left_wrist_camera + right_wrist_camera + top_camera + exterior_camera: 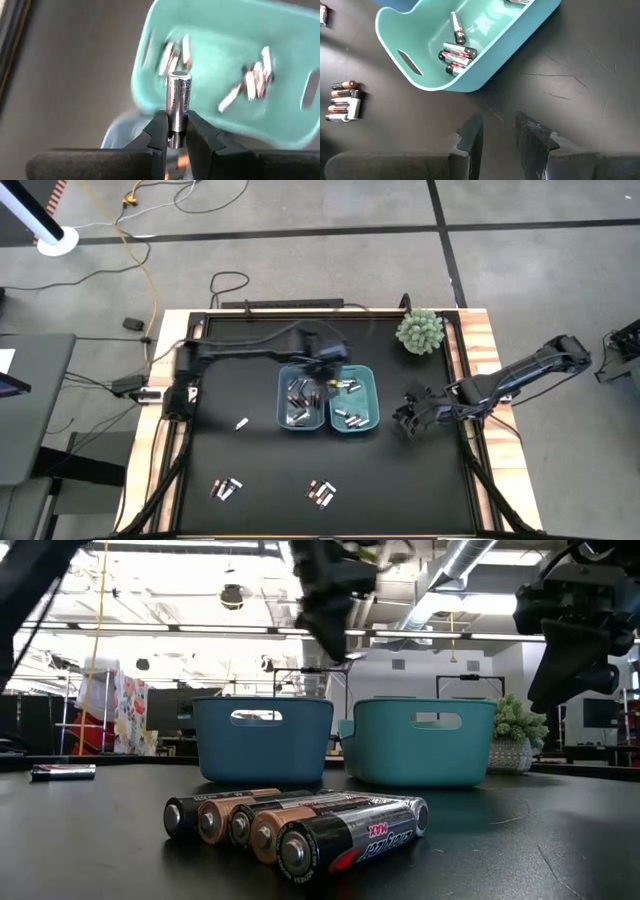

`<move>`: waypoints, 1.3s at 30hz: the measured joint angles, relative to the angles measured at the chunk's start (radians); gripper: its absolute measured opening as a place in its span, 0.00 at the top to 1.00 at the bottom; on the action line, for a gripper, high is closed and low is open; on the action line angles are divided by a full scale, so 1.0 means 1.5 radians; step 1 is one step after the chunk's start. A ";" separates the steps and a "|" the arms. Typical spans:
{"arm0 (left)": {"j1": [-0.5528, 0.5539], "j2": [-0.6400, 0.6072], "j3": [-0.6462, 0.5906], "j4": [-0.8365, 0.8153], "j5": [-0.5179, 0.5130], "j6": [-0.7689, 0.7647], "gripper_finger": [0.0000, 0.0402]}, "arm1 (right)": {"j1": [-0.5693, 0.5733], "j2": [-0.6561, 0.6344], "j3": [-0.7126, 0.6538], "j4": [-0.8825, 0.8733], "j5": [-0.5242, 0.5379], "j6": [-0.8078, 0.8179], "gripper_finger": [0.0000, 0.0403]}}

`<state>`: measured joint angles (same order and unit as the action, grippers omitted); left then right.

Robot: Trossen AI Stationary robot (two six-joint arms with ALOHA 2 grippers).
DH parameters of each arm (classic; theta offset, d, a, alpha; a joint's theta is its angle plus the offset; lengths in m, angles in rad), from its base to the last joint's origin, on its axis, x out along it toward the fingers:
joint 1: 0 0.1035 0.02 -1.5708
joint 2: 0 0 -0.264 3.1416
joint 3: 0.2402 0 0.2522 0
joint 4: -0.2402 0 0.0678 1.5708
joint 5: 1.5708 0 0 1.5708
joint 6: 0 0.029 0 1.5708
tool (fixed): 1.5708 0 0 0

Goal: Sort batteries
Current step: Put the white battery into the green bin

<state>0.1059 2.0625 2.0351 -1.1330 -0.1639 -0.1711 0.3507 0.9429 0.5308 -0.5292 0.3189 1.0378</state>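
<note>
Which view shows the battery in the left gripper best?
The left wrist view: the silvery battery stands upright, pinched between the left gripper fingers over the teal bin. The high view shows only the arm over the bins; the low view shows the gripper dark above them; the right wrist view misses it.

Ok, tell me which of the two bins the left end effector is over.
The teal bin, the right-hand one beside the blue bin. The left end effector, gripping a silvery battery, hangs above its left end.

Glossy batteries (300, 825); smooth, seemingly plastic bins (420, 745); matt tabletop (560, 840).
</note>
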 joint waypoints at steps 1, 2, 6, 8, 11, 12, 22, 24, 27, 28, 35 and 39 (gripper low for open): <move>-0.001 0.030 0.034 0.000 0.003 0.008 0.90 | 0.001 0.003 0.000 0.000 0.000 0.000 0.69; -0.002 0.059 0.066 -0.002 0.004 0.012 0.90 | 0.001 0.005 0.000 0.000 0.000 0.000 0.69; -0.014 0.161 0.161 -0.015 0.050 0.024 0.90 | 0.001 0.009 0.000 0.000 -0.004 0.000 0.69; -0.025 0.206 0.191 -0.023 0.057 0.033 0.90 | 0.001 0.008 0.000 0.000 -0.007 -0.001 0.69; -0.037 0.257 0.211 -0.026 0.061 0.038 0.90 | 0.001 0.008 0.000 0.000 -0.013 -0.002 0.69; -0.039 0.270 0.212 -0.026 0.062 0.037 0.90 | 0.001 0.008 0.000 0.000 -0.016 -0.006 0.69; -0.039 0.296 0.201 -0.001 0.066 0.019 0.81 | 0.001 0.008 0.000 -0.001 -0.024 -0.035 0.69; -0.039 0.297 0.200 -0.001 0.066 0.020 0.76 | 0.001 0.008 0.000 -0.001 -0.024 -0.037 0.69; -0.039 0.297 0.200 0.000 0.066 -0.001 0.72 | 0.001 0.008 0.000 -0.001 -0.024 -0.047 0.69; -0.039 0.299 0.200 0.003 0.065 -0.004 0.71 | 0.001 0.008 0.000 -0.001 -0.024 -0.047 0.69; -0.037 0.302 0.200 0.005 0.065 0.001 0.68 | 0.001 0.008 0.000 -0.001 -0.024 -0.052 0.69; -0.036 0.302 0.212 -0.020 0.065 -0.013 0.68 | 0.001 0.008 0.000 -0.001 -0.024 -0.054 0.69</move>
<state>0.0517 2.5153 2.3524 -1.1637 -0.0662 -0.1901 0.3527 0.9546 0.5307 -0.5302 0.2825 0.9562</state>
